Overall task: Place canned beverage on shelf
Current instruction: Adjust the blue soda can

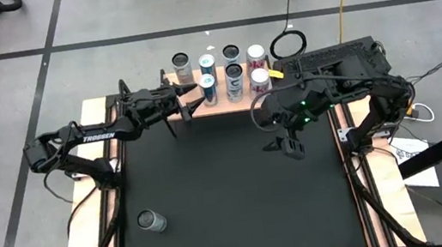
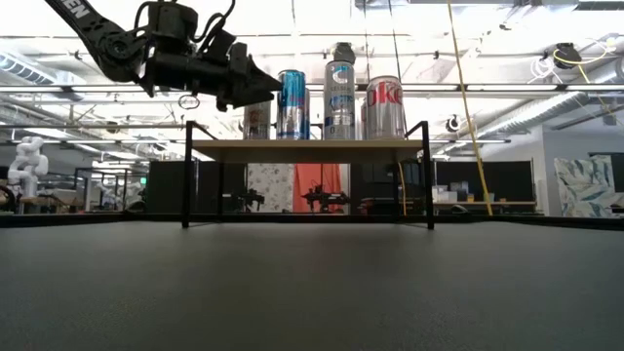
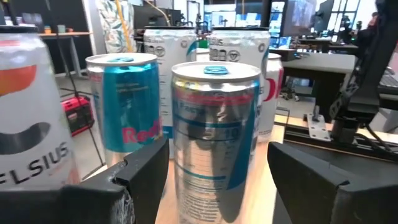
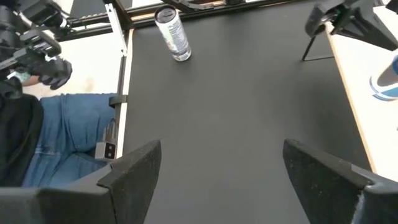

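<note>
Well, the light-wood shelf (image 1: 222,103) carries seven upright cans (image 1: 232,73); the left gripper (image 1: 197,97) (fingers spread) straddles a silver-blue can (image 3: 214,134), gripping nothing.

A grey concrete floor (image 1: 145,13) crossed by dark tape lines (image 1: 190,30) surrounds the bench (image 1: 232,200), which has a black mat top. Beyond it lies an open workshop with white ceiling beams (image 2: 487,44), strip lights, desks (image 2: 487,205) and an orange panel (image 2: 317,185).
</note>
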Motion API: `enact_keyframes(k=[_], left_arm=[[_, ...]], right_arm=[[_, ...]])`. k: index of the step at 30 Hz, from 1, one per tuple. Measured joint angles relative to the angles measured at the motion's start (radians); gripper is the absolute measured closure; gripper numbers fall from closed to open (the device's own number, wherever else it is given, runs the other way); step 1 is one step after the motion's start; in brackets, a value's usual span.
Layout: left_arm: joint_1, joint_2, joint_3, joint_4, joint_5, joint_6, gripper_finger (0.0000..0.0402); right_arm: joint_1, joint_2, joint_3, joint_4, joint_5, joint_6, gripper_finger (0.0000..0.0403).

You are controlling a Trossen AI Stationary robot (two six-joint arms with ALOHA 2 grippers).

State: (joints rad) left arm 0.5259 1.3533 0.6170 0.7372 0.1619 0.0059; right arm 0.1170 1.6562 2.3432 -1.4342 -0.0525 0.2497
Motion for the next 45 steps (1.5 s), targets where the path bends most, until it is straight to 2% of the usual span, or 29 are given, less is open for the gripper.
enact_keyframes(k=[7, 14, 19, 30, 35, 45], left_arm=[[0.0, 0.0, 0.0, -0.027, -0.013, 0.0, 0.0132], [0.0, 0.0, 0.0, -0.045, -0.015, 0.0, 0.0172], [0.0, 0.0, 0.0, -0.043, -0.111, 0.0, 0.0188], [0.0, 0.0, 0.001, -0.041, -0.118, 0.0, 0.0189], [0.004, 0.0, 0.001, -0.034, -0.176, 0.008, 0.0189], [0.019, 0.0, 0.001, 0.01, -0.195, -0.009, 0.0189]], right_arm=[[0.023, 0.0, 0.0, 0.0, 0.002, 0.0, 0.0085], [0.024, 0.0, 0.0, 0.0, 0.003, -0.008, 0.0085], [0.024, 0.0, 0.0, 0.0, 0.003, -0.008, 0.0085], [0.023, 0.0, 0.0, 0.001, 0.004, -0.008, 0.0085], [0.023, 0.0, 0.0, 0.001, 0.004, -0.008, 0.0085], [0.023, 0.0, 0.0, 0.001, 0.004, -0.008, 0.0085]])
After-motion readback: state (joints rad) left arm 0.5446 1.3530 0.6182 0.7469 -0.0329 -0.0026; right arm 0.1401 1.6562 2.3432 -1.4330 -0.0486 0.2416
